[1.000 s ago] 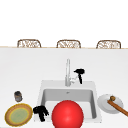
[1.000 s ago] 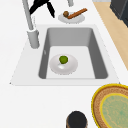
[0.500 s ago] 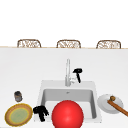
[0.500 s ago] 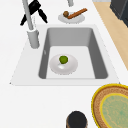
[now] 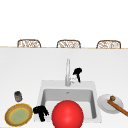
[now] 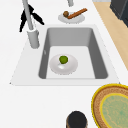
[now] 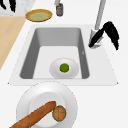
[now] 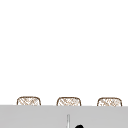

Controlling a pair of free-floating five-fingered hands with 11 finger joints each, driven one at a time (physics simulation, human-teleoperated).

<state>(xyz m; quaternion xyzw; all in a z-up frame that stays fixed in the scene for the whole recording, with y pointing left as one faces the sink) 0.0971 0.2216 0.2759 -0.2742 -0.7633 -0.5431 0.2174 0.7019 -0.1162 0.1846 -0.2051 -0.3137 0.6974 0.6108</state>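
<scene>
The right hand (image 5: pixel 77 73) sits at the base of the faucet (image 5: pixel 67 72), on its right side, and its position differs from the view from 1.0 s ago: some displacement is visible across the 3 samples. In the right side view its fingers (image 7: pixel 96 40) reach down to the faucet lever (image 7: pixel 98 35) and appear to touch it, with the fingers spread and extended rather than wrapped round it; whether contact is firm cannot be told. The left hand (image 5: pixel 41 111) hangs at the front left corner of the sink (image 5: pixel 94 86), between the yellow plate (image 5: pixel 18 115) and the red ball (image 5: pixel 67 114), unchanged; its fingers point downward and look relaxed, holding nothing. Inside the basin a white bowl (image 6: pixel 63 65) rests on the floor with a green fruit (image 6: pixel 63 59) in it, both static. A dark cup (image 5: pixel 18 96) stands on the surface behind the yellow plate. On the right of the sink a white plate (image 7: pixel 46 105) carries a brown stick (image 7: pixel 35 115) and a round nut (image 7: pixel 59 113). The change of position suggests the right hand is still moving at the lever, with contact apparently made.
</scene>
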